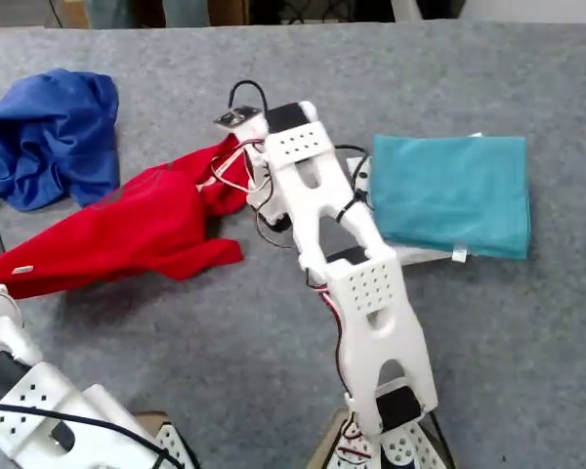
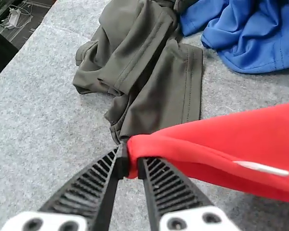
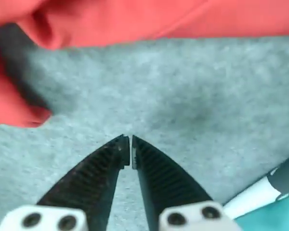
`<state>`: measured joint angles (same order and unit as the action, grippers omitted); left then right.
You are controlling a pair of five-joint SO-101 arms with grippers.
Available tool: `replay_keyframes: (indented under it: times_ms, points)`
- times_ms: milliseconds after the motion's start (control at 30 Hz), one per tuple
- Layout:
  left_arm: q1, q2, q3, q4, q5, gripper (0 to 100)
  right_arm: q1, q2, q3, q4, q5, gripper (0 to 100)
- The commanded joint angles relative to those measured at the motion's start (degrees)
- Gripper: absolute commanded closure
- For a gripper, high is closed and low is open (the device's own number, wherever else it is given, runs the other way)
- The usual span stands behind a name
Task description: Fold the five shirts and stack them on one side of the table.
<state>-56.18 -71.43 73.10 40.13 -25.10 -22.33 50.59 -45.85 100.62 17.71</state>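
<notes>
A red shirt (image 1: pixel 137 230) lies spread across the left middle of the grey table. My left gripper (image 2: pixel 132 163) is shut on a folded edge of the red shirt (image 2: pixel 221 154), at the cloth's near left corner. My right gripper (image 3: pixel 130 147) is shut with nothing in it, just above bare table beside the red shirt (image 3: pixel 111 19); its arm (image 1: pixel 303 166) reaches over the shirt's far right end. A crumpled blue shirt (image 1: pixel 49 137) sits at the far left. An olive shirt (image 2: pixel 149 72) lies beside the blue shirt (image 2: pixel 250 33). A folded teal shirt (image 1: pixel 449 191) rests at the right.
The teal shirt lies on top of a white folded piece (image 1: pixel 420 256) whose edge sticks out beneath it. The left arm's base (image 1: pixel 49 420) fills the near left corner. Bare table (image 1: pixel 527 371) stretches along the near right.
</notes>
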Motion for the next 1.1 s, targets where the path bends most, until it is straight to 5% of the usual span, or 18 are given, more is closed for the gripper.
replay_keyframes:
  times_ms: [0,267,1067]
  points:
    - [0.2,-0.6,-1.1,-1.2,0.0,97,-2.5,-2.6,-0.5,0.6,-2.2,97.5]
    - [0.3,-0.5,-0.8,-1.2,0.0,97,-13.6,-9.5,11.4,0.1,-19.7,80.1]
    - [0.3,-0.2,-0.5,-1.1,0.1,97,-17.7,-5.3,11.9,-10.7,-20.3,86.0]
